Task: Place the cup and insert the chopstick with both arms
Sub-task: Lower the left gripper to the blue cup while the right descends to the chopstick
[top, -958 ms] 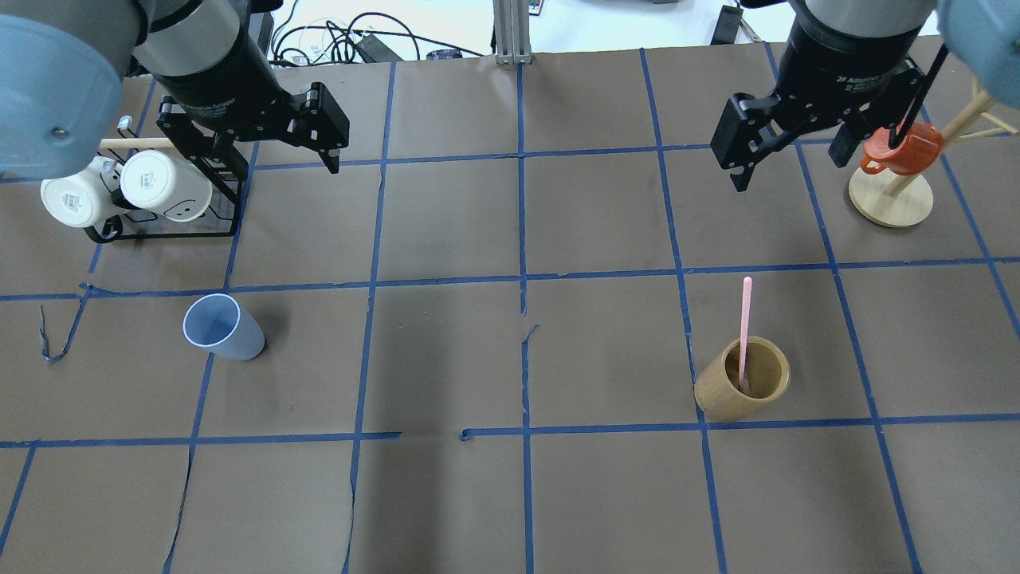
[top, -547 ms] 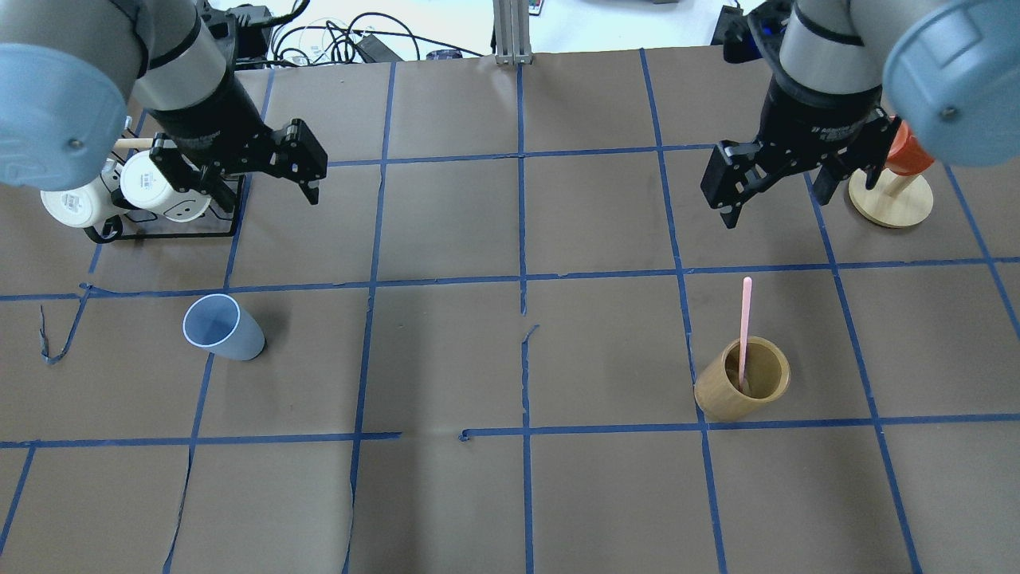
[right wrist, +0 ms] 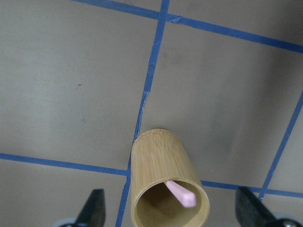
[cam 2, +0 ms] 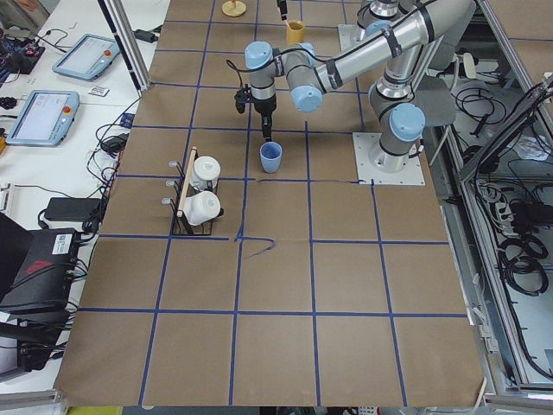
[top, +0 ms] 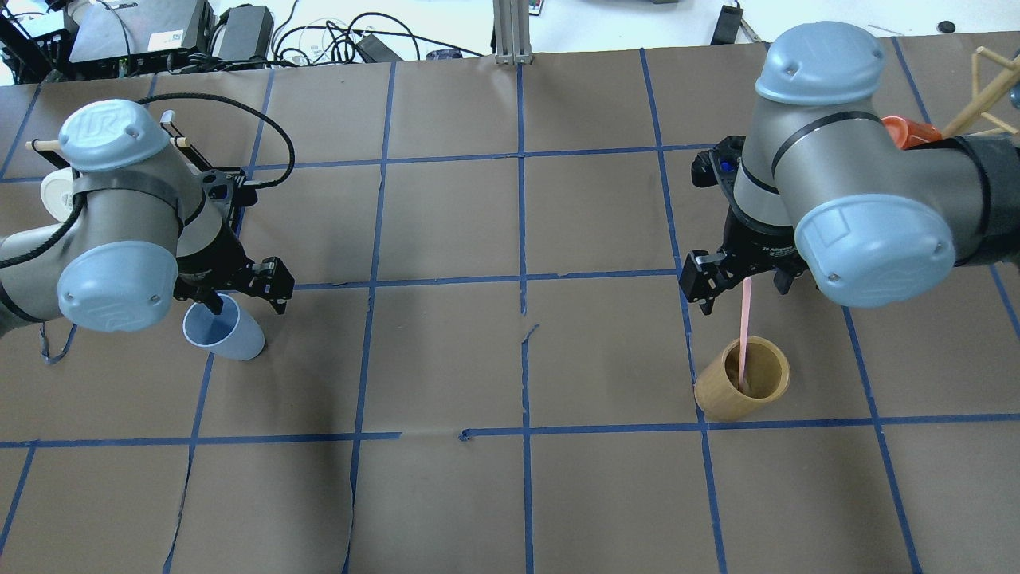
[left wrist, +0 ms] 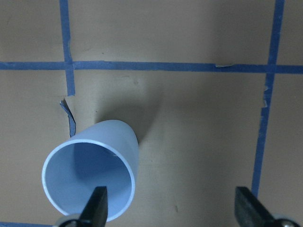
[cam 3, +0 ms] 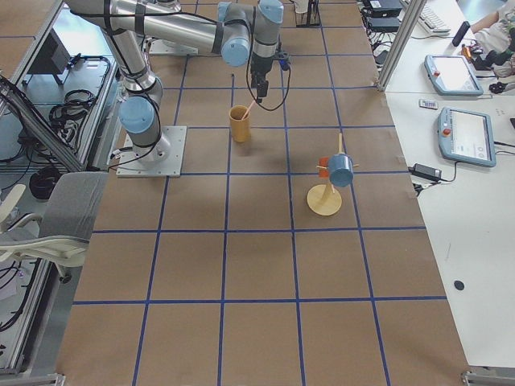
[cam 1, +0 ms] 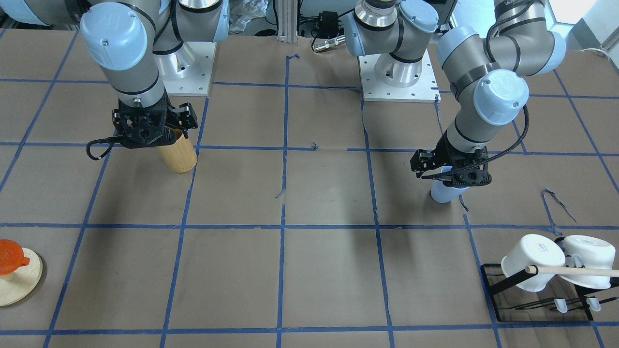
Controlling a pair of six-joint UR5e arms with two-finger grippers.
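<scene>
Now both arms hang low over the table (top: 446,359), one towards each end. The left gripper (top: 247,301) is spread wide just above the cup (top: 235,341), which stands upright on the brown paper beside a blue tape line. From the wrist camera one fingertip (left wrist: 97,205) sits over the cup's open mouth near the rim. The other is well clear to the side, so nothing is pinched.

Across the table the right gripper (top: 743,288) is spread too, hovering over the bamboo holder (top: 729,399). The chopstick (top: 743,335) leans inside that holder, its upper end poking up between the open jaws; I can't tell if either touches it. Off at the edges, white mugs (cam 1: 532,261) hang on a rack (cam 1: 493,285) and an orange cup (cam 1: 9,256) sits on a wooden stand (cam 1: 19,285).
</scene>
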